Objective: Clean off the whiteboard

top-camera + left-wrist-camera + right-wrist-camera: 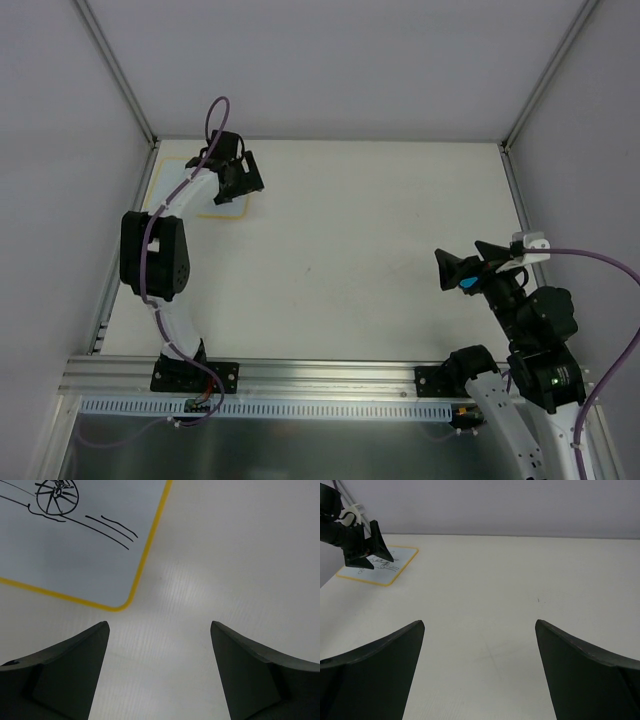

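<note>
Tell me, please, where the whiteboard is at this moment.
The whiteboard lies flat at the table's far-left corner in the top view, partly under the left arm, the left gripper hovering by one rounded corner.

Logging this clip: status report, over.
Left gripper open, empty, just off whiteboard corner. Right gripper open, empty, well away. Sketch not erased. Nothing in the way.

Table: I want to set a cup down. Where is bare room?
Bare: the table middle, between the whiteboard and the right pincer, and the far-right stretch. Crowded: far-left corner, where the left pincer hangs beside the whiteboard's corner.
</note>
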Controlling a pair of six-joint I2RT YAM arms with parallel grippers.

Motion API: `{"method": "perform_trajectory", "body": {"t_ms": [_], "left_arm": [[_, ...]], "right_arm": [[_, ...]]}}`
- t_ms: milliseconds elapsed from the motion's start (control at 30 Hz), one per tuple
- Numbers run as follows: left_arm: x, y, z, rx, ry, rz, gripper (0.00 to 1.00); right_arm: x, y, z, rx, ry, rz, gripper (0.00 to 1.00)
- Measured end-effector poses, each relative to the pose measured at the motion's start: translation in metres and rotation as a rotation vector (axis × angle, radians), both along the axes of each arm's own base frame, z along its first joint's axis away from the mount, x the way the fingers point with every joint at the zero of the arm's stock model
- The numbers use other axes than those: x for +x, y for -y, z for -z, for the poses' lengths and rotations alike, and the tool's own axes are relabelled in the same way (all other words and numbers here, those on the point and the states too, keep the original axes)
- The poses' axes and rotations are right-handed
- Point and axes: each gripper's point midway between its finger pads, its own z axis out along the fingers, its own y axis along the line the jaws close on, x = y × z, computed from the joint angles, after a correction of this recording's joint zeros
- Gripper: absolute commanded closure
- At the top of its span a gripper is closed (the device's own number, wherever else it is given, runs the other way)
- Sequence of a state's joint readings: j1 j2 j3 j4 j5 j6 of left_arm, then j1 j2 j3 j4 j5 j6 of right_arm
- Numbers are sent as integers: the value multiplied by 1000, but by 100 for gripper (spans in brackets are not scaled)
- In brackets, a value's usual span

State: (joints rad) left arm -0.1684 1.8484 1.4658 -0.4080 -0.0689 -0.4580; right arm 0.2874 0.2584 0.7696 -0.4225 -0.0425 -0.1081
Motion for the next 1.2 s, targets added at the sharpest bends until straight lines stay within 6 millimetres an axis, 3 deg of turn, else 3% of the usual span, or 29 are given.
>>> {"method": "perform_trajectory", "body": {"t_ms": [200, 700, 833, 1000, 1200], "left_arm": [[8, -2, 35, 30, -66, -11, 29], [3, -7, 85, 67, -170, -26, 48], [5, -7, 85, 66, -167, -24, 48], [4, -5, 86, 55, -169, -23, 67], [-4, 12, 88, 11, -155, -10, 67]], "right_arm": [[-3, -2, 1, -2, 12, -14, 1], [-4, -4, 6, -11, 7, -26, 1], [-4, -3, 5, -11, 12, -22, 1], [-4, -1, 5, -12, 14, -7, 1], [-3, 2, 6, -12, 14, 7, 1]]}}
